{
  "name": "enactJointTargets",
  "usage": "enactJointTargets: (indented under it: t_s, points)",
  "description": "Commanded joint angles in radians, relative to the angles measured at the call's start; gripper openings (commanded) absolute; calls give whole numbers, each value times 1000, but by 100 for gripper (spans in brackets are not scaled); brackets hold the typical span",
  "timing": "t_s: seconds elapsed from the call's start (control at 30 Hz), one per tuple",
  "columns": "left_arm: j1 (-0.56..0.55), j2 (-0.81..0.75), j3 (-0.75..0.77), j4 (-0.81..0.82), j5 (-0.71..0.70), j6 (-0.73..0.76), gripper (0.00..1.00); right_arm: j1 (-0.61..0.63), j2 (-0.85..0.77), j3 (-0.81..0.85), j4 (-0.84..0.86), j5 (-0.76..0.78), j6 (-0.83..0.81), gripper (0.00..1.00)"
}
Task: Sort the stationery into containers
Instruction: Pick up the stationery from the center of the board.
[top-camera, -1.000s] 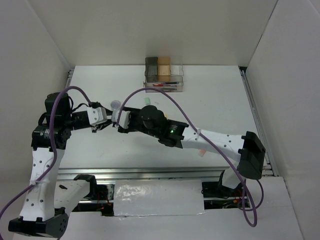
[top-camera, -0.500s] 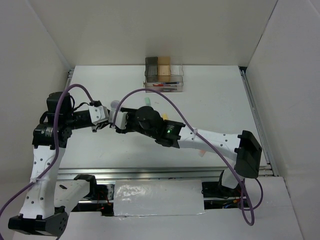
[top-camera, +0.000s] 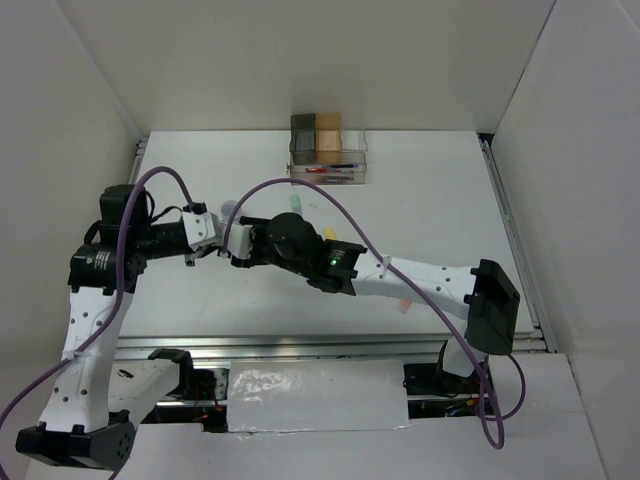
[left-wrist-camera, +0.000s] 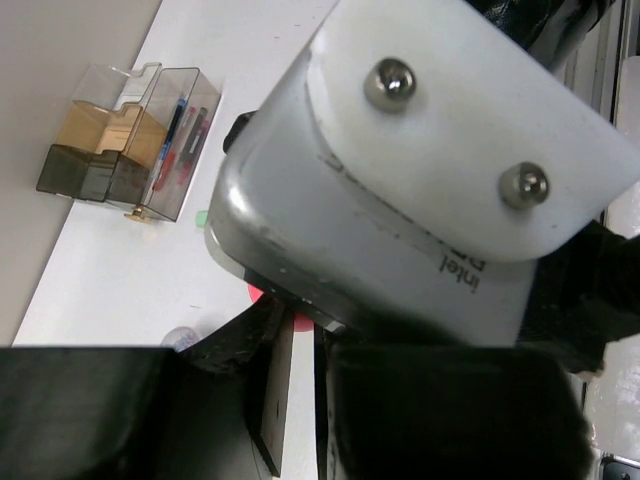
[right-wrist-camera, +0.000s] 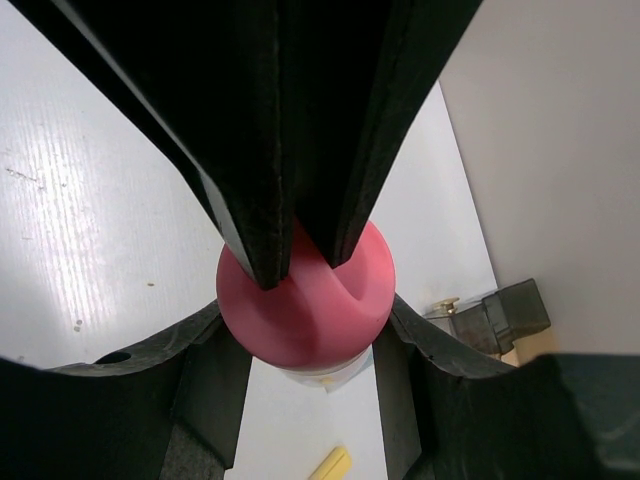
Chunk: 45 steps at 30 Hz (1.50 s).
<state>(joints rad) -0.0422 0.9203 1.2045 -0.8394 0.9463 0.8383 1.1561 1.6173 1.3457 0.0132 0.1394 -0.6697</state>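
Pens (top-camera: 327, 170) already lie in the clear tray (top-camera: 364, 168) beside the boxes (top-camera: 316, 138) at upper centre. The pink cylinder (right-wrist-camera: 305, 300) hangs left of centre above the table, clamped in the right gripper (right-wrist-camera: 305, 345), while the left gripper (right-wrist-camera: 308, 255), its fingers nearly pressed together, bears on the cylinder's end. Green marker (top-camera: 296, 203), yellow marker (top-camera: 330, 233) and purple pot (top-camera: 230, 209) are not yet sorted, and the right arm stretching across mid-frame crowds them.
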Motion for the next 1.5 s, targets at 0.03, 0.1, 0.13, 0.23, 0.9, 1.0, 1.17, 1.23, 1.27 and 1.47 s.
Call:
enactJointTargets:
  t_s: [0.03,0.1,0.13,0.23,0.9,1.0,1.17,1.23,1.27,1.47]
  points:
    - [7,34,6,-12,-57,18,1,21,-22,72,80,-21,18,0]
    - [7,43,10,-24,-46,21,0,22,-20,64,85,-18,24,0]
    - [5,45,10,-36,-43,31,0,21,-22,60,87,-20,30,0]
    - [7,29,-5,-9,-44,13,0,21,-25,35,93,-18,33,3]
    - [7,-15,-69,115,-92,-71,0,-4,-42,-20,85,-37,71,71]
    - [7,-20,-79,132,-98,-82,0,-7,-46,-33,85,-38,73,75]
    - [5,-31,-95,157,-113,-93,0,-15,-66,-55,61,-37,88,79]
    - [7,-34,-109,181,-129,-94,0,-27,-86,-71,41,-31,107,79]
    - [7,-38,-115,195,-136,-100,0,-30,-97,-95,34,-29,113,79]
    - [4,-37,-144,275,-153,-119,0,-71,-195,-215,5,-8,145,80]
